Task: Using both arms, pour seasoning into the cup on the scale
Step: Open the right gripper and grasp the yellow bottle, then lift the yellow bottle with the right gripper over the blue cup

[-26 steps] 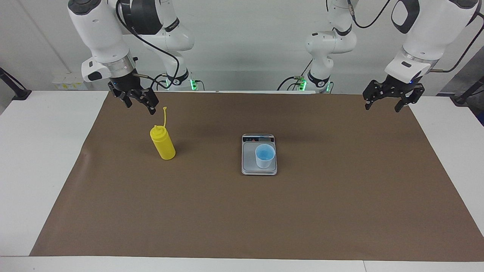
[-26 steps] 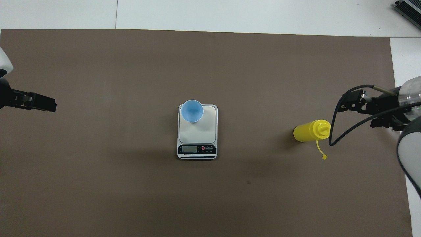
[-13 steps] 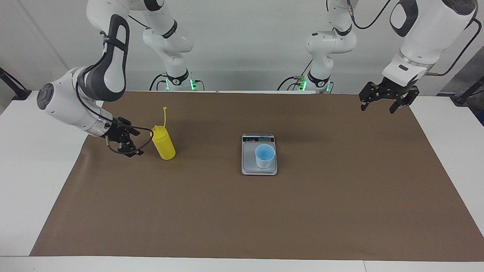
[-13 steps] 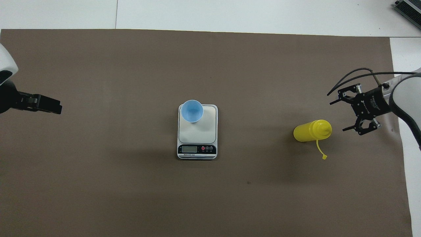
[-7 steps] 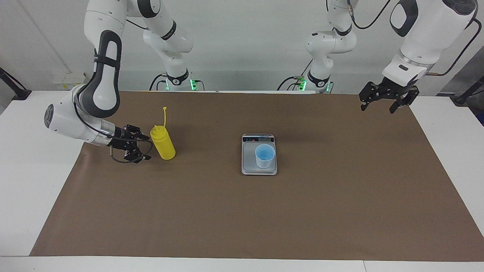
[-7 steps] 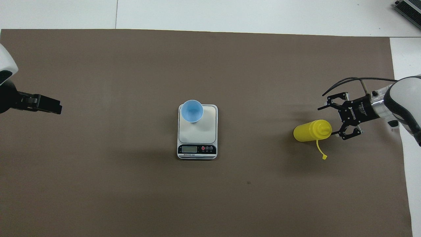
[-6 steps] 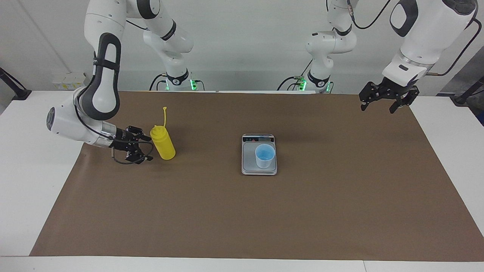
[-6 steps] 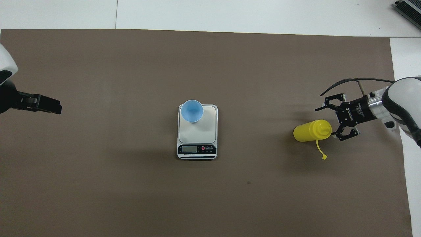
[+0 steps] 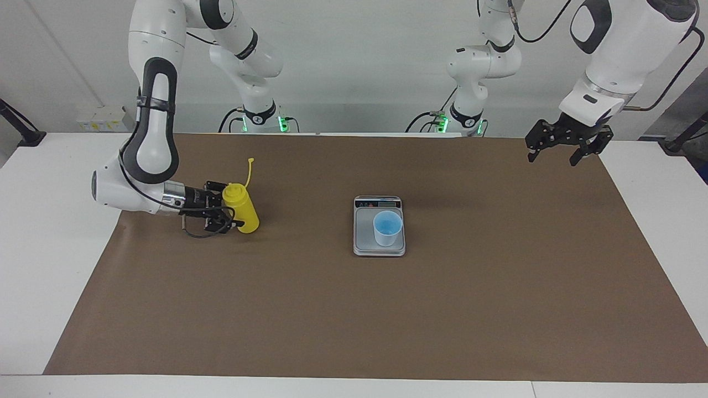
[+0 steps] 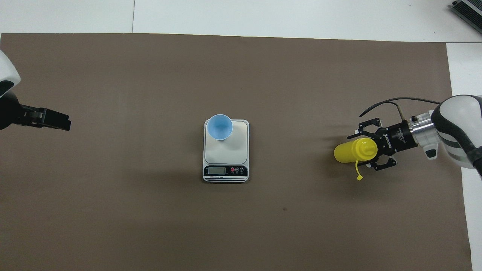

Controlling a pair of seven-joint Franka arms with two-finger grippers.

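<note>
The brown mat has wide bare stretches on the side of the scale away from the robots and toward both ends of the surface, so there is plenty of room to swing.

The right arm bends low, its forearm sloping steeply down, and the right hand reaches sideways at the bottle. Its fingers straddle the bottle's upper body just below the nozzle; whether they press it yet I cannot tell. A moment ago that hand was just short of the bottle with fingers spread; now it has slid in around it, and the bottle has tipped slightly, its cap strap swung over.

The cup stands upright on the scale's plate, well apart from the right hand, toward the left arm's end.

The left arm waits, its left hand raised over the mat's corner, fingers apart, unchanged.
</note>
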